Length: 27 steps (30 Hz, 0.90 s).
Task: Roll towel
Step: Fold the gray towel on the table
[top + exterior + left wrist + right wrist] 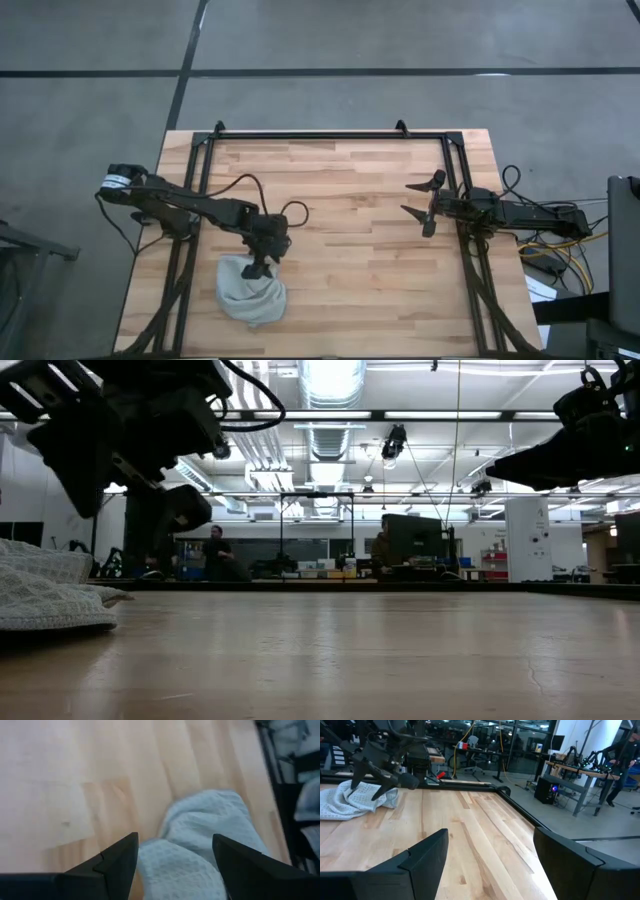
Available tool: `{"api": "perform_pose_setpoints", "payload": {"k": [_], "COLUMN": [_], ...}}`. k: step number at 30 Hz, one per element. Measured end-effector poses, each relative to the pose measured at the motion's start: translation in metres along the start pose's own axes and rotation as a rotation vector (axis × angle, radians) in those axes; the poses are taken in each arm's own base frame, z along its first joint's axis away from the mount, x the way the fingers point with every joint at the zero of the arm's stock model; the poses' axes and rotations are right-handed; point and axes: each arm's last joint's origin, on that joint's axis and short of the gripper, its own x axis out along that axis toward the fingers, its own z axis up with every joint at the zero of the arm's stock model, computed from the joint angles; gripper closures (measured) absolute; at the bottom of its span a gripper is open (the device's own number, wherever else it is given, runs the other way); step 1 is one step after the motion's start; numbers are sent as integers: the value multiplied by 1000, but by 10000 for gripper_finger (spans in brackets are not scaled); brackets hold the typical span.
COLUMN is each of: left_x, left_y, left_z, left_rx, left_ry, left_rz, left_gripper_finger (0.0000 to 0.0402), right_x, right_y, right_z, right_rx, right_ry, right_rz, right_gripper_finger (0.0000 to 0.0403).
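The towel (250, 293) is a light grey-blue cloth lying crumpled in a heap on the wooden table, near its front left corner; it also shows in the low view (50, 595) and in the left wrist view (200, 845). My left gripper (262, 268) hangs open just over the heap's far edge, pointing slantwise down, its fingers (120, 855) standing apart above the cloth. My right gripper (425, 208) waits open and level at the table's right edge, with nothing between its fingers (427, 852).
A black metal frame (330, 136) runs along the table's far, left and right edges. Cables (560, 245) lie beyond the right edge. Bare wood (350, 260) stretches between the two grippers. People and benches show in the room behind (215, 550).
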Motion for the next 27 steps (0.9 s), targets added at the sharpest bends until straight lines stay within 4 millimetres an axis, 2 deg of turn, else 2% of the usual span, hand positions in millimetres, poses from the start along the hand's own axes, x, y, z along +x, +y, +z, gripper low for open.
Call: {"api": "perform_pose_setpoints", "payload": {"k": [5,13,22,27], "left_x": [1,11,13,18], "left_y": [2,8,9,11], "left_z": [-2,-24,-25,-32], "left_rx": [-11,-84,-123,-124], "left_ry": [0,68,42,24], "left_rz": [31,24,28,-6], "left_gripper_finger": [142,142,142,142], "right_x": [0,0,0,0], "right_y": [0,0,0,0], "right_z": [0,0,0,0], "right_rx": [0,0,0,0], "right_ry": [0,0,0,0], "right_rz": [0,0,1,0], "right_gripper_finger": [115,115,115,115]}}
